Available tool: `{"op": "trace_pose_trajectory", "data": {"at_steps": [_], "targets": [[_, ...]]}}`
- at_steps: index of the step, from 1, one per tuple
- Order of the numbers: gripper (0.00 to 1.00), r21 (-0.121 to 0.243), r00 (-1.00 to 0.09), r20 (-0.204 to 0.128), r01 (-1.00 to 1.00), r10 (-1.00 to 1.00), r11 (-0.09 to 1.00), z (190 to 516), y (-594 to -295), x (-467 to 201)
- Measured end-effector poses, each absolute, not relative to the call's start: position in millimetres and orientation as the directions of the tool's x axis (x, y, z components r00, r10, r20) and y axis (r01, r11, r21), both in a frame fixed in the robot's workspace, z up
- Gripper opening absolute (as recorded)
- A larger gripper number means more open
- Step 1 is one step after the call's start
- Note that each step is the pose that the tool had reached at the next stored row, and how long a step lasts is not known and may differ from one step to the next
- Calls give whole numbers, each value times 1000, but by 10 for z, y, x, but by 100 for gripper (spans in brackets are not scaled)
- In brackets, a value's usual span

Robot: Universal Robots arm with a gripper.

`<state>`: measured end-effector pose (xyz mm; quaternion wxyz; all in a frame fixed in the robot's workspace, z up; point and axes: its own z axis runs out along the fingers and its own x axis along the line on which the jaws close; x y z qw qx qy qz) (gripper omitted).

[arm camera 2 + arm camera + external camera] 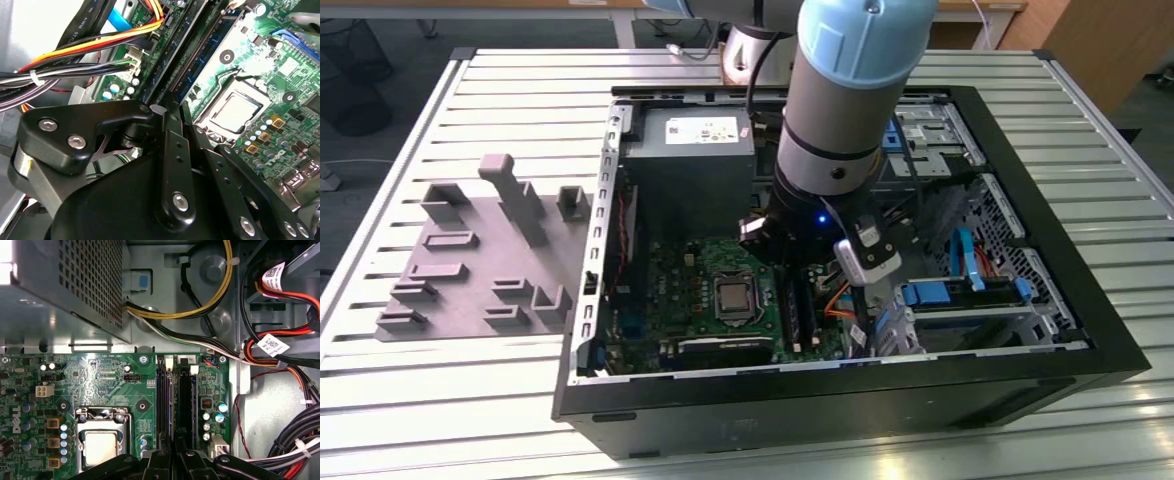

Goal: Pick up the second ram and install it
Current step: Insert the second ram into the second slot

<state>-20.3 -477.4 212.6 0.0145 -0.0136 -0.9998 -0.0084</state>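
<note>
Ribbed metal counter [1067, 130] carried a large black computer case [854, 410], which lay on its side with its panel off. A pale blue and silver robot arm [854, 90] reached steeply down from above into the case. On the exterior view's left, beside the case, lay a flat grey plastic tray with upright pegs [467, 260]; no memory stick was visible on it.

Inside the case, a green motherboard [100, 380] covered the floor, with a square silver processor socket [102, 445] near its middle. Beside the socket ran long black plastic memory slots [186, 405].

The second ram [171, 405], a long, thin, dark green memory stick, stood on edge along one of those slots in the first wrist view. One end ran in between the black jaws. The jaws were drawn almost together astride its top edge and seemed to pinch it, though the contact itself was hidden.

The step in hand appeared to be the install, with the stick lined up in its slot. Seating it would probably call for a straight, even downward press, keeping the stick parallel to the slot.
</note>
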Motion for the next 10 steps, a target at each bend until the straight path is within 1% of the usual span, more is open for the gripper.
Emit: {"op": "trace_pose_trajectory", "data": {"at_steps": [10], "targets": [[14, 16, -999, 29, 33, 33, 999, 2123, -4775, -203]]}}
